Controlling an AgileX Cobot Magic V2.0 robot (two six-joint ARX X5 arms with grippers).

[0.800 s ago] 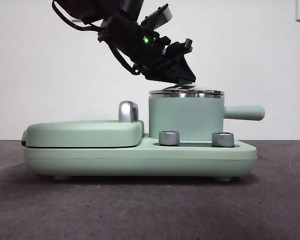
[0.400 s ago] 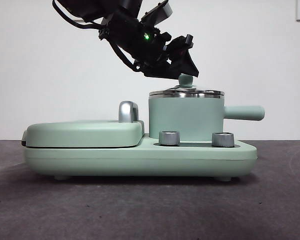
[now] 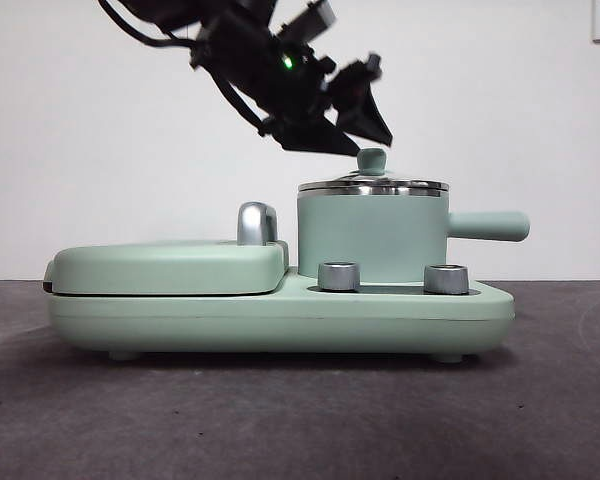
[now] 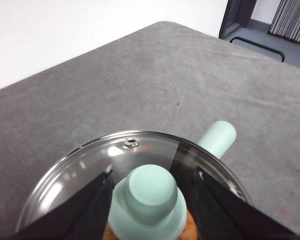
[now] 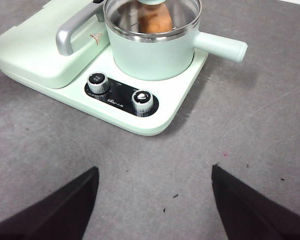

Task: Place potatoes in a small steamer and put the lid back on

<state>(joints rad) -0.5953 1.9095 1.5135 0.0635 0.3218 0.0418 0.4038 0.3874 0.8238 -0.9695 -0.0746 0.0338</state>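
Even, bright room light falls from above. The lid (image 4: 115, 165) carries pale glare patches on its glass and steel rim. A soft shadow lies under the cooker base (image 3: 280, 315), darkest beneath its front edge. The gripper (image 3: 365, 125) above the lid is motion-blurred; the knob (image 4: 149, 192) up close looks slightly soft.

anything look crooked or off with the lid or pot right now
Nothing stands out. The round clear glass lid sits level on the small mint-green pot, with the orange-brown potato inside. The left gripper is open, just above the lid's knob.
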